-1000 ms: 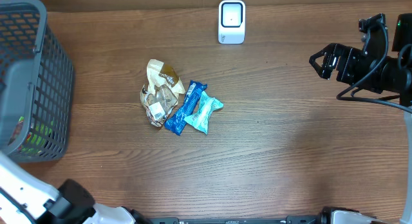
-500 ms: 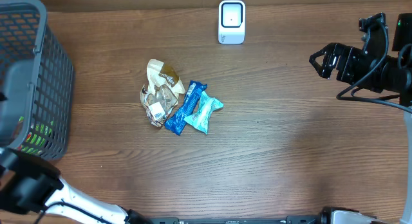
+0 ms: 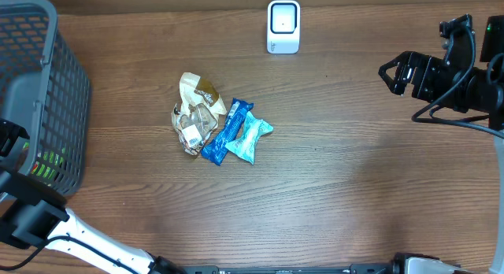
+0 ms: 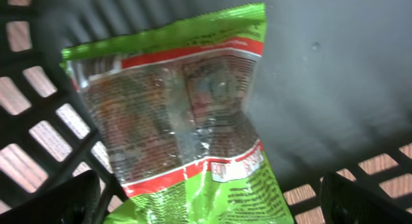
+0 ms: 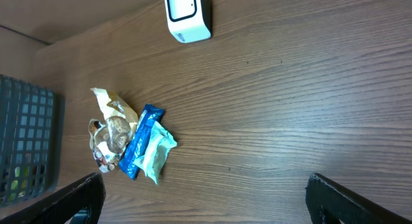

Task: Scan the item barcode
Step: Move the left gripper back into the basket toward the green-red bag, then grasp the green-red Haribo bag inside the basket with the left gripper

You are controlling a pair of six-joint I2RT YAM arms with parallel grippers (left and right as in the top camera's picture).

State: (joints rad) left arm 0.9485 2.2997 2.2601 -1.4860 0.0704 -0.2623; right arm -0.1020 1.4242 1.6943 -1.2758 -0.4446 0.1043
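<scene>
Wood tabletop point(image 3: 354, 187) holds snack pile point(image 3: 201, 124) mid-table, blue bar point(image 3: 225, 131) lying 1-to-7 o'clock; it's 8-9 o'clock from your R gripper point(image 3: 388, 74), 3 o'clock from L gripper point(image 4: 209, 190) over basket point(image 3: 67, 109), both wide open, empty.

Your left wrist view: green packet point(image 4: 187, 121) blurred, print unreadable, lower end cut by the bottom edge. Overhead, the basket point(image 3: 59, 93) runs off your left edge. Labels on the snack pile point(image 3: 216, 128) too small to read.
</scene>
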